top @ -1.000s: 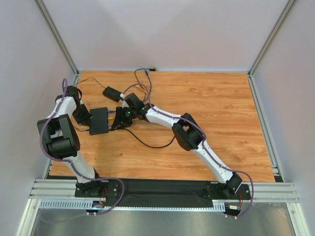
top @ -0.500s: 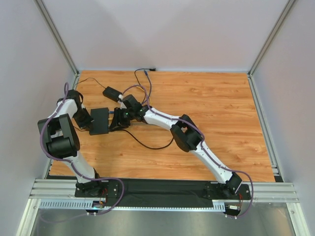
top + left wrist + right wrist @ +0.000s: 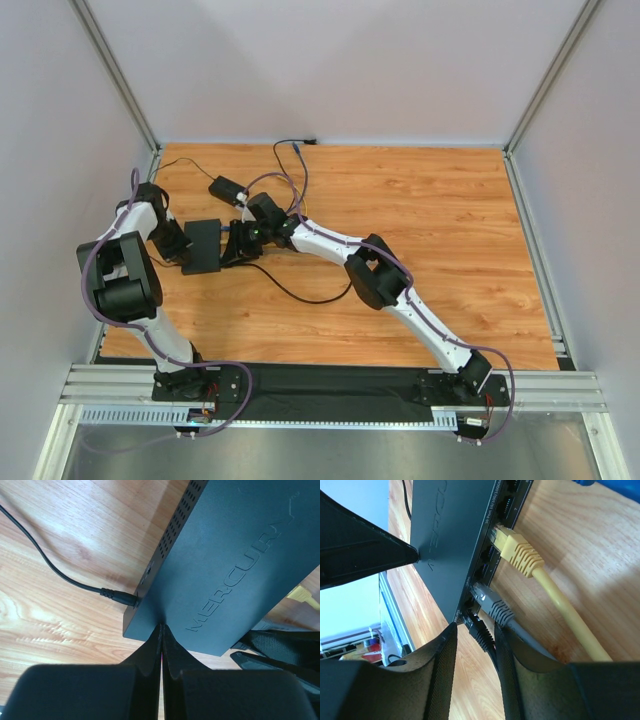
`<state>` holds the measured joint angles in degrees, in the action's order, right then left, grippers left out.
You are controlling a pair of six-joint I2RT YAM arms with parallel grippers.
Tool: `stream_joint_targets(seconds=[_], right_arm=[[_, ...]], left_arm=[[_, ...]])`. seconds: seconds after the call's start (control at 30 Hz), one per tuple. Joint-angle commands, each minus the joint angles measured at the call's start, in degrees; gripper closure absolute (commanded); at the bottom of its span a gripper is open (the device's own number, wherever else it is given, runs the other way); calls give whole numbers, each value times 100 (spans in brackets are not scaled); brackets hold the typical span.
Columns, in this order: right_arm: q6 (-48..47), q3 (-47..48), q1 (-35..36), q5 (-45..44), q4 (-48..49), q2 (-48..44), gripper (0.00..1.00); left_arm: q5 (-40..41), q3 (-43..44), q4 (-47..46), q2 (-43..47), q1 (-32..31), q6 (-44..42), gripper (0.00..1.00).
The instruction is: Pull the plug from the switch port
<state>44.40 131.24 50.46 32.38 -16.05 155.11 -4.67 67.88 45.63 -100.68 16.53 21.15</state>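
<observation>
The switch (image 3: 203,245) is a flat black box on the wooden table; in the left wrist view the switch (image 3: 235,555) fills the upper right. My left gripper (image 3: 161,626) is shut, its tips resting on the switch's top near a corner. Four plugs sit in its port row: blue, yellow (image 3: 517,550), grey (image 3: 490,605) and black (image 3: 481,632). My right gripper (image 3: 476,626) is open and straddles the black plug at the end port. A gap shows between the plug and the left finger (image 3: 445,650). From above, the right gripper (image 3: 233,247) meets the switch's right edge.
A thin black power lead (image 3: 120,597) plugs into the switch's side. A small black power brick (image 3: 228,189) lies behind, with cables running to the back wall. A black cable (image 3: 300,292) loops across the table. The left wall stands close behind the left arm (image 3: 120,270).
My right gripper has slid left up to the switch's port edge and its jaws have narrowed a little. The left gripper stays shut against the switch.
</observation>
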Motion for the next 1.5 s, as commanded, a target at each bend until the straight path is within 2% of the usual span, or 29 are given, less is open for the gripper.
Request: stream_joint_targets(seconds=[0.0, 0.6, 0.67, 0.7, 0.9, 0.93, 0.97, 1.1, 1.3, 1.47], right_arm=[[-354, 60, 131, -241, -337, 204, 62], [-547, 350, 351, -891, -399, 450, 64], [-573, 367, 360, -918, -425, 494, 68], [-582, 367, 368, -944, -425, 503, 73], [-582, 367, 360, -1067, -504, 538, 83], [-573, 385, 360, -1076, -495, 547, 90], [-582, 393, 368, -1085, -495, 556, 93], [-582, 376, 342, -963, -443, 556, 98], [-257, 25, 193, -357, -47, 424, 80], [-564, -19, 166, -31, -363, 266, 70]], left_arm=[[-87, -152, -89, 5, -10, 83, 100], [-236, -257, -159, 5, -98, 135, 100], [-254, -257, -177, -4, -106, 144, 100], [-263, -249, -168, -4, -98, 144, 100], [-307, -240, -194, -4, -98, 135, 100], [-298, -231, -177, 5, -115, 135, 100], [-272, -231, -142, 14, -150, 127, 100], [35, -231, -151, 303, -238, 109, 100], [36, -205, -142, 199, -247, 74, 100], [45, -135, -142, 163, -230, 56, 100]])
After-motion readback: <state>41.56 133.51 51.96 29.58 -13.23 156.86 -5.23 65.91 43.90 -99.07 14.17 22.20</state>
